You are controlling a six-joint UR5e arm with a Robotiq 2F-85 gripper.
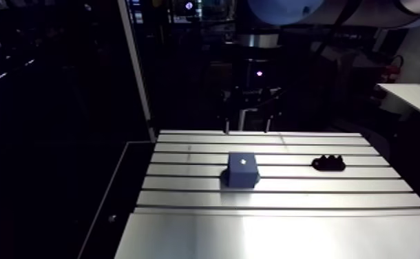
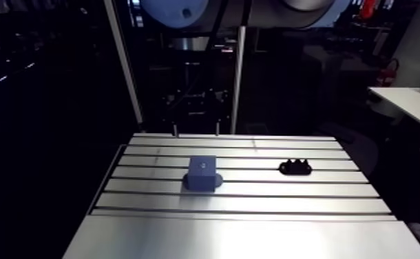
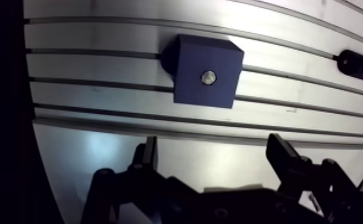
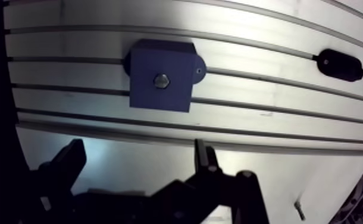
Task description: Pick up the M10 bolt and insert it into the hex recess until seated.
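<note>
A dark blue block (image 3: 190, 86) stands on the slotted aluminium table (image 1: 288, 194), with a small flange showing at its base. A silvery hex bolt head (image 3: 207, 77) sits in the middle of the block's top face and shows as a bright dot, the bolt (image 1: 242, 162), in the arm view. In the wrist view my gripper (image 3: 212, 143) is open, its two dark fingers wide apart with nothing between them. It hovers above bare table, and the block lies ahead of it.
A small black holder (image 1: 328, 163) with a bumpy top lies on the table to the right of the block, apart from it. The table's left edge drops to a dark lower panel (image 1: 109, 206).
</note>
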